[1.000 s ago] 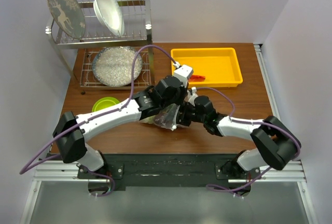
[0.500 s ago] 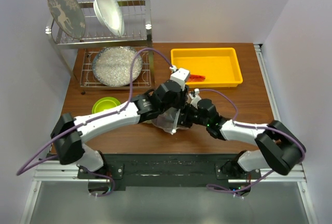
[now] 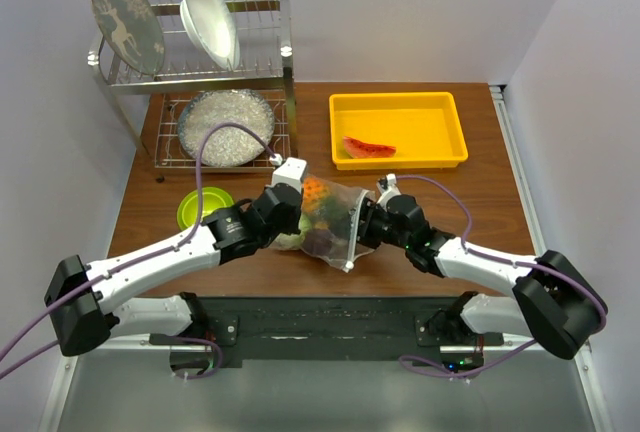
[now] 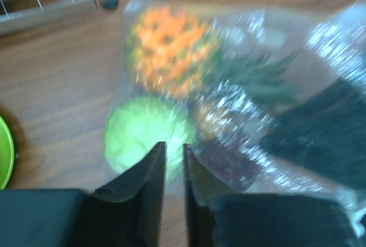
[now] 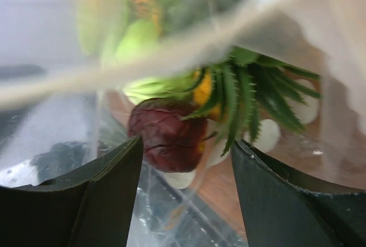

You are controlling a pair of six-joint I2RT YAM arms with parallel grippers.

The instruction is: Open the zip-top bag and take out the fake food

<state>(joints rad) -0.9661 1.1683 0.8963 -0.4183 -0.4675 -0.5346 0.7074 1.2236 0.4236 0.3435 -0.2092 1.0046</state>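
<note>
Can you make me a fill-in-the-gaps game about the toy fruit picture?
The red plastic watermelon slice lies in the ___ plastic tray.
Inside the clear dotted zip-top bag, the orange toy fruit with green leaves is a ___.
The lime-green round bowl sits by the robot's ___ arm.
Missing words: yellow, pineapple, left.

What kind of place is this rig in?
Probably a mock kitchen in a lab cell: a dish rack with plates, a wooden table boxed in by plain white walls, and toy fruit in a bag.
</note>
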